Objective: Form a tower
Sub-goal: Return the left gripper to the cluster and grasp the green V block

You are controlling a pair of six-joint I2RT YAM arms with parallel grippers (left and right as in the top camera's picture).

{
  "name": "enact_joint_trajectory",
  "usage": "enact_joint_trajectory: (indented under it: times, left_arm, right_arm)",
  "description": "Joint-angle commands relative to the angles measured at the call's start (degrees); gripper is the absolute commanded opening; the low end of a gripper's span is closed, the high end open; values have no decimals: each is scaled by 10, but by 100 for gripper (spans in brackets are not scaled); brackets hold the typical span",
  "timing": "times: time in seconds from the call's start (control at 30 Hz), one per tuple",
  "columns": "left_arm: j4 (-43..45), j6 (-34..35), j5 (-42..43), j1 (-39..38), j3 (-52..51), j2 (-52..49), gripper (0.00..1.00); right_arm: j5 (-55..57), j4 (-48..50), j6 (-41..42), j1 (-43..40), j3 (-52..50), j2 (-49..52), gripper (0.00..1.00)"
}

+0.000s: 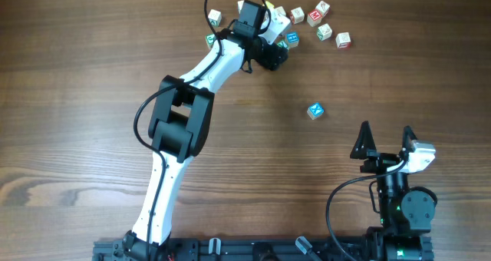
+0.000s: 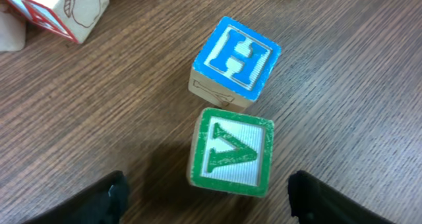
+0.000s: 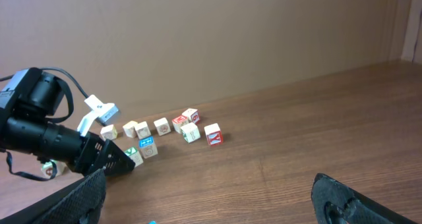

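Hovering low over the green V cube point(image 2: 231, 151), the left tool point(image 2: 210, 204) had one dark finger on each side of it, which reads as lining up for a pick. Its jaws stood fairly wide. A strip of bare table point(image 1: 77, 100) showed between each fingertip and the cube, so it touched and held nothing.

The V cube sat flat on the table with its letter face up. The blue H cube point(image 2: 234, 59) lay just beside it, their near edges touching or nearly so, which left little room on that side. More letter cubes point(image 1: 322, 19) lay scattered close by at the far edge of the table, and one blue cube point(image 1: 315, 110) sat well apart, nearer the middle. Nothing was stacked, so the tower looked not yet begun.

The right tool point(image 1: 386, 134) was parked near its base, jaws fully apart and empty, likely kept clear of the left arm's reach.
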State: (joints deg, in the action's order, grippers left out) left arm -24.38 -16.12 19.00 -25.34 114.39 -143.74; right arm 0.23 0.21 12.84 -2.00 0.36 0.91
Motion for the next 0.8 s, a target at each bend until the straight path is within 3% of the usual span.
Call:
enact_joint_trajectory:
  times: [0.0,0.03,0.13,0.2,0.33,0.37,0.43,0.47,0.6,0.77]
  left_arm:
    - [-7,0,11,-13,0,-20,54]
    - [-7,0,9,-14,0,-17,44]
    - [-9,7,3,-15,0,7,28]
    - [-12,45,-24,-15,0,32,23]
    - [-74,50,-25,-17,0,116,23]
    - [-80,50,-25,-19,0,128,29]
    - [-73,49,-26,-24,0,135,82]
    - [-75,26,-26,-25,0,133,92]
    - [-75,-64,-26,-27,0,81,98]
    - [-20,-107,-25,-28,0,16,94]
  right_arm:
    - [-2,2,8,-2,-1,-3,100]
    - [-2,2,8,-2,-1,-3,100]
    - [-2,2,8,-2,-1,-3,100]
    - [-2,2,9,-2,-1,-3,100]
    - [-2,2,9,-2,-1,-3,100]
    - [-2,2,8,-2,-1,-3,100]
    - [-2,2,9,-2,-1,-3,100]
    - [-2,2,8,-2,-1,-3,100]
    - [-2,2,8,-2,-1,-3,100]
    - [-2,2,9,-2,-1,-3,99]
